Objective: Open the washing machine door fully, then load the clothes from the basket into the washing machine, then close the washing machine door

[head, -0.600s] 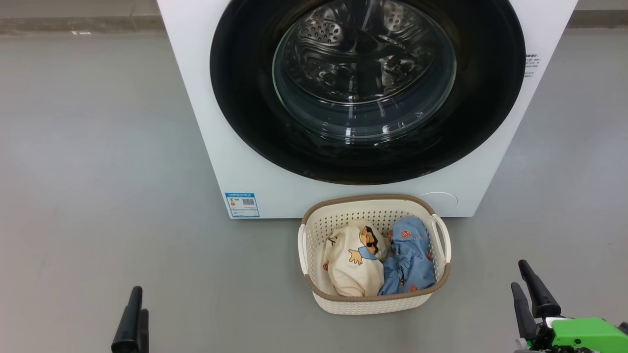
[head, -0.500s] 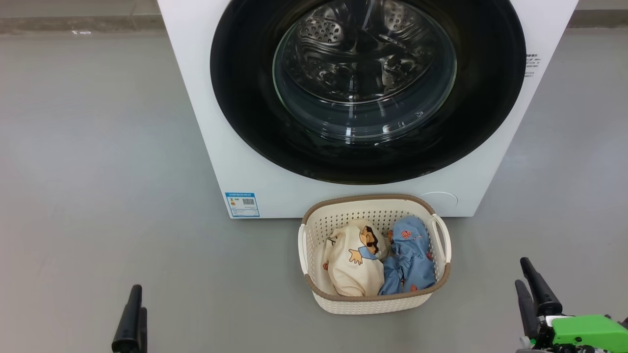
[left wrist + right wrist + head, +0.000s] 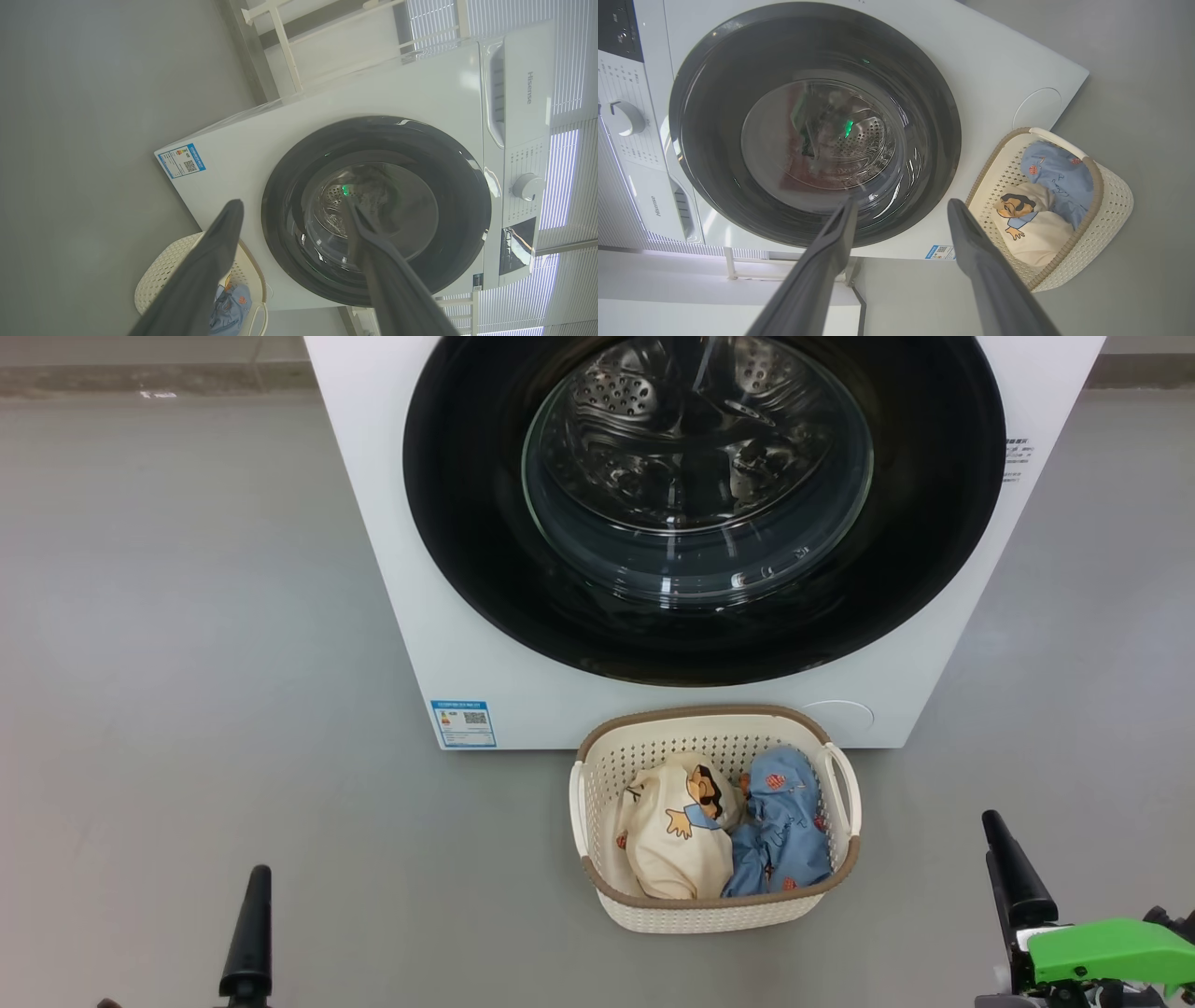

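The washing machine [image 3: 392, 569] stands straight ahead, white, with its glossy black washing machine door [image 3: 467, 523] shut flat against the front; the steel drum shows through the glass. Right before it on the floor sits the cream basket [image 3: 714, 910], holding a cream cartoon-print garment [image 3: 672, 849] and a blue one [image 3: 784, 831]. My left gripper [image 3: 252, 891] hangs low at the left and my right gripper [image 3: 1004, 854] low at the right, both well short of the basket. In the wrist views the left gripper [image 3: 292, 203] and right gripper [image 3: 902, 203] stand open and empty, facing the door [image 3: 460, 196] [image 3: 714, 93].
Grey floor [image 3: 187, 663] spreads wide on both sides of the machine. A blue label [image 3: 463, 722] marks its lower left corner. The control knob [image 3: 528, 185] sits on the top panel. A white rail frame [image 3: 285, 51] stands behind the machine by the wall.
Both grippers have turned so that each pair of fingers lines up nearly as one, and their tips stand a little higher. The view has shifted slightly; machine and basket have not moved.
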You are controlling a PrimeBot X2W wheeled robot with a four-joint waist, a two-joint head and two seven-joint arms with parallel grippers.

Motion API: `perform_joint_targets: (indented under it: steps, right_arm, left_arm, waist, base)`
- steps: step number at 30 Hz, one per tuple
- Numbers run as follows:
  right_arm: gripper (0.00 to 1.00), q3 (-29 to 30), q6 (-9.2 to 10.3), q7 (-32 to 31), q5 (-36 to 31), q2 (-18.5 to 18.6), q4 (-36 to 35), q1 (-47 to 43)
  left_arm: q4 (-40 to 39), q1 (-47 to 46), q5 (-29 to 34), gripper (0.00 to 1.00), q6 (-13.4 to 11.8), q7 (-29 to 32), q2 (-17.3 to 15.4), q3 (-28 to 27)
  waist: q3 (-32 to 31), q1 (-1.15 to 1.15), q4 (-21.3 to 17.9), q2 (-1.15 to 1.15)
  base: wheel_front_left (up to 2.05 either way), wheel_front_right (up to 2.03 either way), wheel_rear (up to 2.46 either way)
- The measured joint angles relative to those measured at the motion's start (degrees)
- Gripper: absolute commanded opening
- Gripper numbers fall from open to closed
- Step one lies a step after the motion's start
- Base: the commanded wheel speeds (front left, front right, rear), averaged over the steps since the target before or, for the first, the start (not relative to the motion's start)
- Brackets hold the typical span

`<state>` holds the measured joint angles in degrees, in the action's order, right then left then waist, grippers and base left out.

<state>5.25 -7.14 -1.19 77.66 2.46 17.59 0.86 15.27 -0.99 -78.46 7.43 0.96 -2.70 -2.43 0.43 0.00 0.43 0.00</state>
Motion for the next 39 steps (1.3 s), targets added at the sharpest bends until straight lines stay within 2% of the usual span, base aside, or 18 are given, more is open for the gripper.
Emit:
perform_joint_targets:
  steps: [26, 39]
  right_arm:
    - [1.00, -3.18, 0.00, 4.19, -20.49, 2.04, -2.46, 1.25]
    - [1.00, -4.89, -0.01, 6.36, -28.08, 3.09, -3.04, 2.33]
  left_arm:
    - [-1.49, -0.25, 20.25, 1.00, 0.00, -4.09, -1.38, 0.49]
    - [-2.57, -1.37, 28.67, 1.00, 0.01, -6.10, -1.75, 0.97]
  waist:
    - [-0.01, 0.00, -0.06, 0.00]
    - [0.24, 0.00, 0.18, 0.00]
  base:
    - [0.00, 0.00, 0.00]
    - [0.00, 0.00, 0.00]
